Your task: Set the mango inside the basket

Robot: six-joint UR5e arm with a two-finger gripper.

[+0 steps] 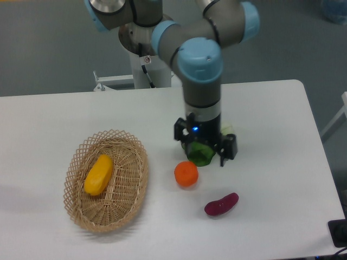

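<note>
The yellow-orange mango (pixel 98 174) lies lengthwise inside the oval wicker basket (pixel 133 196) at the left of the table. My gripper (pixel 205 151) is far from it, hanging over the leafy green vegetable (pixel 201 155) near the table's middle. Its fingers stand apart, open, with nothing held between them.
A round orange (pixel 186 174) sits just below and left of the gripper. A purple-red oblong vegetable (pixel 221 204) lies toward the front. The arm's base stands behind the table's far edge. A dark object (pixel 339 233) pokes in at the bottom right corner.
</note>
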